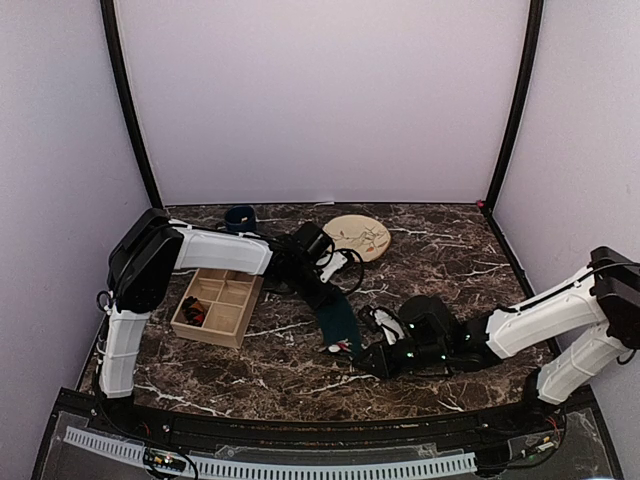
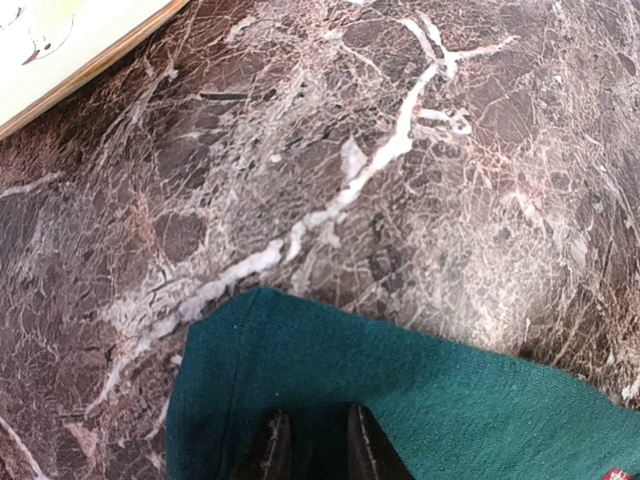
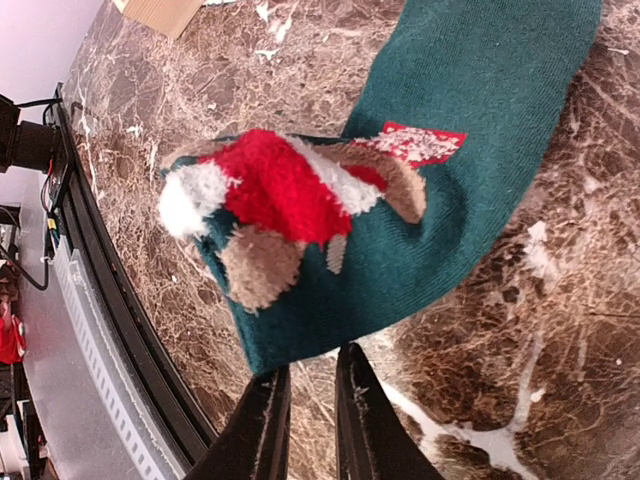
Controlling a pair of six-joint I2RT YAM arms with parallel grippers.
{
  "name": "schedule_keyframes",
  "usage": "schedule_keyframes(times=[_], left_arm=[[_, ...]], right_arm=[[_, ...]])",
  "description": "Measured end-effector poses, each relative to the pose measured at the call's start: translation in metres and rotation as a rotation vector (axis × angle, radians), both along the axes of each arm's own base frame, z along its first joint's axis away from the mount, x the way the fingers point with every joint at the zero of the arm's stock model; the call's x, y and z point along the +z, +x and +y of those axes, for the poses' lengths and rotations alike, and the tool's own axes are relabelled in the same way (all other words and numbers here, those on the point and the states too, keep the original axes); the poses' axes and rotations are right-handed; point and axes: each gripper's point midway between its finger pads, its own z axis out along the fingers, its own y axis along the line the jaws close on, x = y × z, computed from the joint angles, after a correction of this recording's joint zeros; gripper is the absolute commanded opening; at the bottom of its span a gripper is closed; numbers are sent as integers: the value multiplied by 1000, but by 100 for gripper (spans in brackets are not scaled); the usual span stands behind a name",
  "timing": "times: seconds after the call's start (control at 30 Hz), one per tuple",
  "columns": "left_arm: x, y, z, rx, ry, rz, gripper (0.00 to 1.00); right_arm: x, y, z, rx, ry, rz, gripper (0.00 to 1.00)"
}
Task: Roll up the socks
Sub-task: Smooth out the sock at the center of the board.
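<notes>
A dark teal-green sock (image 1: pixel 337 322) lies stretched on the marble, running from far to near. Its near end carries a fuzzy red, white and tan figure (image 3: pixel 285 195) and a red patterned tag (image 3: pixel 420 143). My left gripper (image 1: pixel 328 290) is at the far end; in the left wrist view its fingers (image 2: pixel 272 450) stand close together with the teal fabric (image 2: pixel 400 380) between them. My right gripper (image 3: pixel 312 365) sits at the sock's near edge with its jaws slightly apart. Only bare marble shows in the gap, and the tips just meet the hem.
A wooden compartment tray (image 1: pixel 218 303) stands left of the sock, with a dark blue mug (image 1: pixel 240 217) behind it. A pale round plate (image 1: pixel 358 236) lies at the back, just beyond the left gripper. The table's front rail (image 3: pixel 100 330) runs close to the right gripper.
</notes>
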Motion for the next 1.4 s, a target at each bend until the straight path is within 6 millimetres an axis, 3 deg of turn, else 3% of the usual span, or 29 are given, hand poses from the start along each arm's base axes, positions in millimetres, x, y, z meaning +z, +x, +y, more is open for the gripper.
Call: schedule_keyframes(times=[0.3,0.43,0.63,0.77,0.97,1.07,1.2,1.4], left_arm=[[2,-8,2,-6,-21,21,29],[5,-15,6,-7,-26,38,30],[12,-18,9,9,-39,44,31],[29,-24,15,30,-65,35,34],[77,-28,20,72,-167,-9,36],[89,-37,24,91,-219,-3,36],[82,-60,27,100,-237,39,36],[49,-113,19,55,-197,134,36]], right_arm=[[-34,-31,6,45,-90,41,14],[-32,-41,15,61,-85,38,16],[-31,-56,17,73,-124,22,29],[-22,-61,11,66,-167,-11,39],[3,-49,1,8,-226,-104,53],[12,-39,-4,-25,-263,-150,58],[14,-28,-14,-52,-337,-210,60],[5,-8,-30,-85,-413,-227,59]])
